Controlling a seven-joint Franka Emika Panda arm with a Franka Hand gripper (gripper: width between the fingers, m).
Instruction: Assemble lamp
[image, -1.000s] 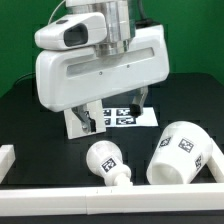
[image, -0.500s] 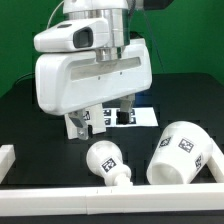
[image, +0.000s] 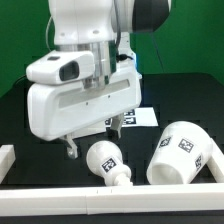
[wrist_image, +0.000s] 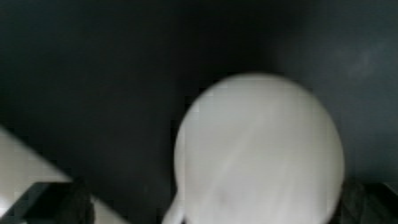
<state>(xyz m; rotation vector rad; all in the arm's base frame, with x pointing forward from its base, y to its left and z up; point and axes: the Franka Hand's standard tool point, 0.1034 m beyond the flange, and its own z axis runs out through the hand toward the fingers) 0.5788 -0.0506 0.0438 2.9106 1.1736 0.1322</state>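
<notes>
The white round-headed bulb (image: 107, 162) lies on its side on the black table, front centre. It fills the blurred wrist view (wrist_image: 260, 145) as a white oval. My gripper (image: 98, 137) hangs just above and behind the bulb, jaws spread wide and empty, one dark finger (image: 70, 149) at the exterior view's left. The large tapered shade (image: 185, 152) lies on its side to the exterior view's right of the bulb, tags showing. The flat square base is partly in view behind my hand.
The marker board (image: 138, 116) lies behind my hand, mostly covered by it. A white rail (image: 60, 192) runs along the table's front, with a white block (image: 8, 160) at the exterior view's left. Green wall behind.
My hand has come down and towards the exterior view's left, from over the marker board to just above the bulb. The bulb and shade have not moved.
</notes>
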